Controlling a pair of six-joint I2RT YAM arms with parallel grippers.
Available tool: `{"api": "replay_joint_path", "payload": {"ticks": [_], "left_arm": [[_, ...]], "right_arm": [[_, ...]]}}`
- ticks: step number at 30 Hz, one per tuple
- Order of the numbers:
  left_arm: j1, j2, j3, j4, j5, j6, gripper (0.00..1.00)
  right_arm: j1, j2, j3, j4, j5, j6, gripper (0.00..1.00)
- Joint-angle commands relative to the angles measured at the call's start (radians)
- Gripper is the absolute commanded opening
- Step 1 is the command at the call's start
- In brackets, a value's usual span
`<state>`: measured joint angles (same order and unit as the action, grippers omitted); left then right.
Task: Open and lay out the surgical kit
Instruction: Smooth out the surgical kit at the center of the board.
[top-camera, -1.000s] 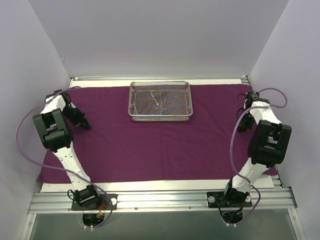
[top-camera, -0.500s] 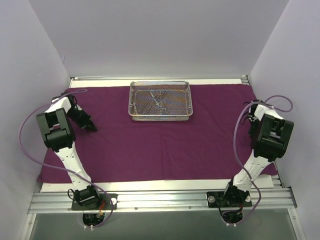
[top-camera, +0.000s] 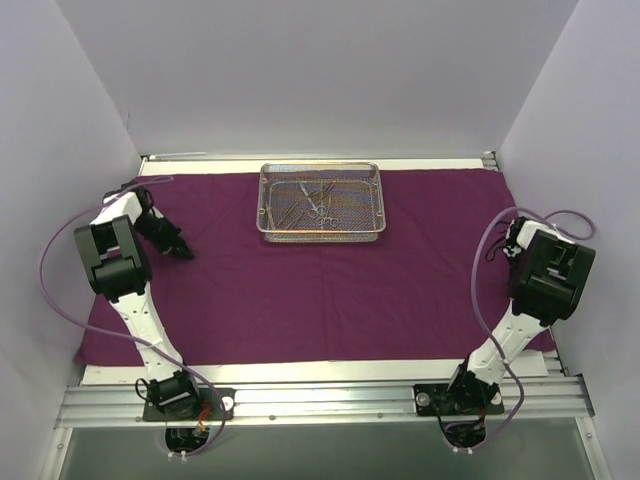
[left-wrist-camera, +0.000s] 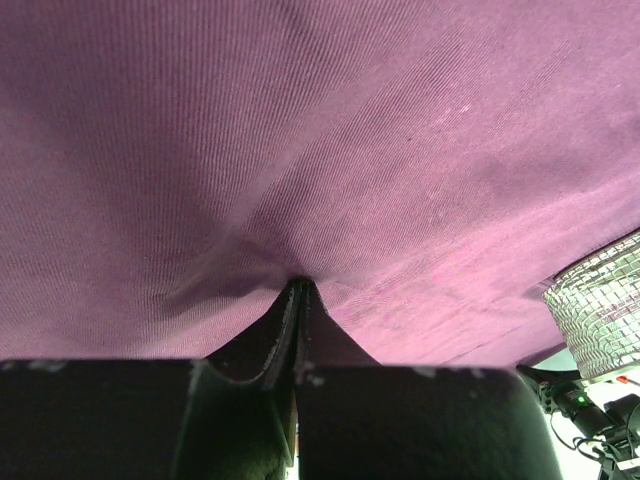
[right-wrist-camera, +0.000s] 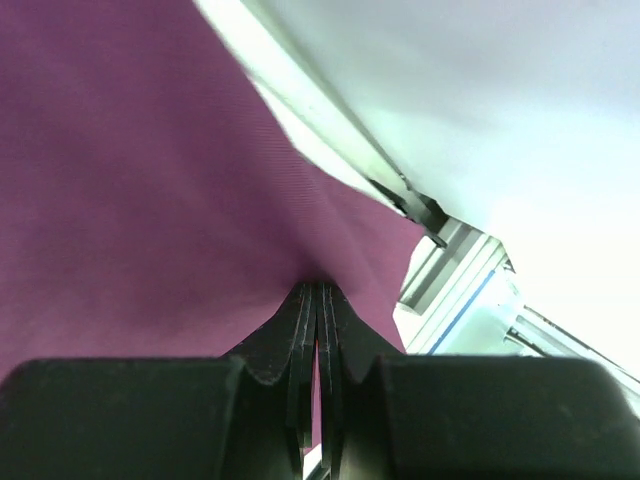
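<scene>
**Stretch the cloth wrap (top-camera: 330, 295) evenly**

Left tool (left-wrist-camera: 297, 290) and right tool (right-wrist-camera: 317, 290) each pinch the wrap's side, clenched tight. It lies spread over the tabletop (top-camera: 300, 372), wire-mesh tray (top-camera: 320, 237) at far middle. Pull outward low, together, or the tray may slide.

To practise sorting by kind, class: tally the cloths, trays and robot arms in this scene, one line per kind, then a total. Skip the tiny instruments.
purple cloth: 1
wire-mesh tray: 1
robot arms: 2 (left arm, right arm)
Total: 4
</scene>
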<state>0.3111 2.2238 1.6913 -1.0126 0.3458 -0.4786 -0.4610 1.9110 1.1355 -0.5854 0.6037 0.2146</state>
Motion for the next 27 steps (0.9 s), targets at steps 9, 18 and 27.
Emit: {"api": "replay_joint_path", "payload": {"ticks": [9, 18, 27], "left_arm": [[0.005, 0.004, 0.042, 0.011, 0.018, 0.005, 0.03], [0.005, 0.016, 0.057, 0.003, 0.033, 0.006, 0.03], [0.014, -0.001, 0.047, 0.003, 0.039, 0.011, 0.03]], "right_arm": [[0.03, -0.116, 0.052, -0.057, 0.038, -0.026, 0.56], [0.024, -0.089, 0.026, -0.039, -0.013, -0.046, 0.72], [0.019, -0.015, -0.003, 0.007, -0.125, -0.089, 0.75]]}}
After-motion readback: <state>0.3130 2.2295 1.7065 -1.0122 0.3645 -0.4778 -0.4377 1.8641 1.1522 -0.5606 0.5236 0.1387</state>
